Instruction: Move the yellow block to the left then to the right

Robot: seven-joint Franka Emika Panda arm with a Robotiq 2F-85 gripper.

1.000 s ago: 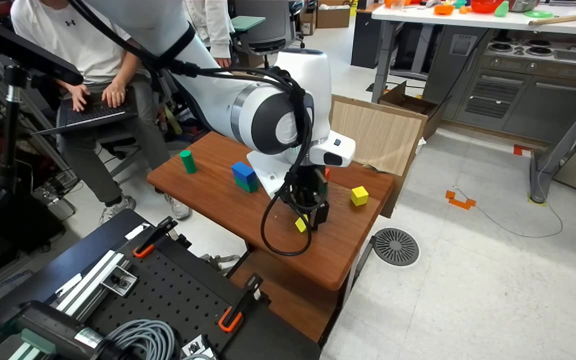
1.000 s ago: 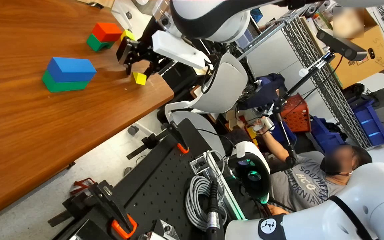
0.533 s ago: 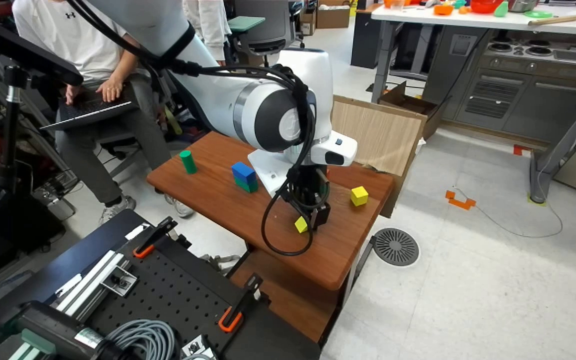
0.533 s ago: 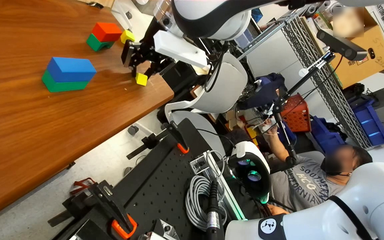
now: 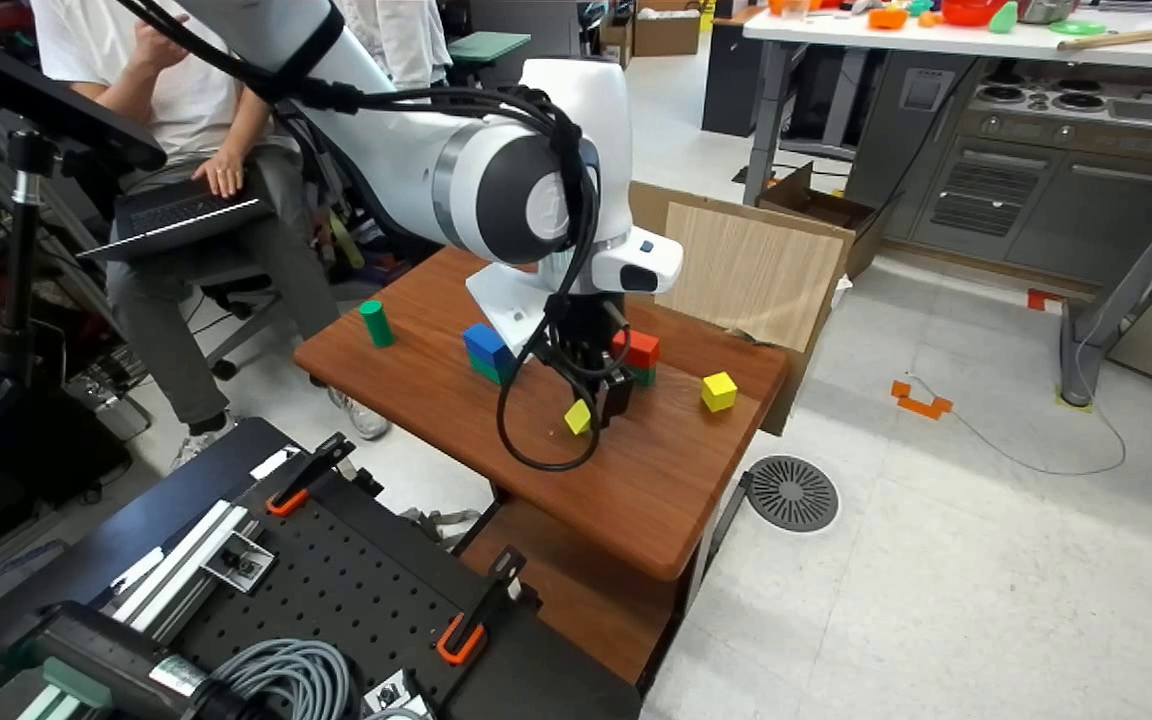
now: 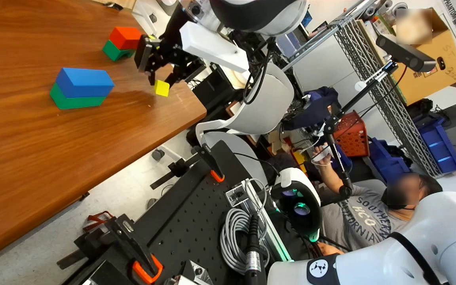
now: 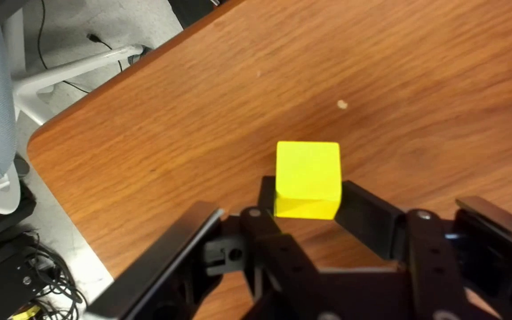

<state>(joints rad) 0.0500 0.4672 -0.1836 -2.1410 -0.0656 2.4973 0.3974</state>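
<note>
Brown table [image 5: 656, 500], seen in both exterior views. White arm [image 5: 506, 200] reaches over it, coming from 11 o'clock in an exterior view. Black gripper [image 7: 308, 198] points down at the tabletop, fingers drawn in to one block's width, holding the yellow block [image 7: 308, 169].

Other items, same clock, read from the gripper: blue block [image 5: 488, 345] stacked on a long green block [image 5: 486, 370], 10 o'clock; red block [image 5: 641, 349] on a small green block [image 5: 644, 377], 1 o'clock, near; green cylinder [image 5: 376, 324] standing upright, farther out, between 9 and 10; second yellow block [image 5: 719, 391], 3 o'clock, apart from the gripper.

Held block: wrist view puts it at the fingertips, about 12 o'clock of the palm, one pad against its 9 o'clock side, the opposite pad at about 4. In an exterior view the yellow block [image 5: 576, 416] shows at 8 o'clock of the gripper. Underside touching the table or not: cannot tell.
</note>
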